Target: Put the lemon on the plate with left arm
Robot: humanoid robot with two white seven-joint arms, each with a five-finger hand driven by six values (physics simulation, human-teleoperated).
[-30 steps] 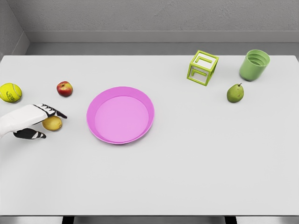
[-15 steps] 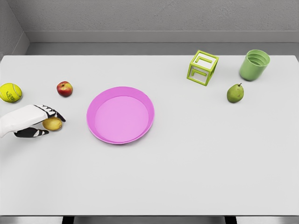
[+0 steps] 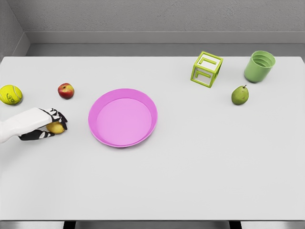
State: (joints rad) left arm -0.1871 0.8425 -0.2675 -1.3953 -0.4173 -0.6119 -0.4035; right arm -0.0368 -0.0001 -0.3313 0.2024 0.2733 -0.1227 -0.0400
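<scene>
Left hand (image 3: 42, 125) curls around the lemon (image 3: 55, 127) on the table (image 3: 190, 162) — fingers above, thumb below — with the pink plate (image 3: 123, 117) at 3 o'clock

You see the yellow lemon (image 3: 55, 127) on the table, mostly covered, left of the empty pink plate (image 3: 123, 117) (lying flat).

We count: 1 lemon (image 3: 55, 127) | 1 plate (image 3: 123, 117) | 1 apple (image 3: 66, 90) | 1 tennis ball (image 3: 10, 94) | 1 pear (image 3: 239, 95) | 1 cup (image 3: 259, 66) | 1 frame cube (image 3: 207, 69)
</scene>
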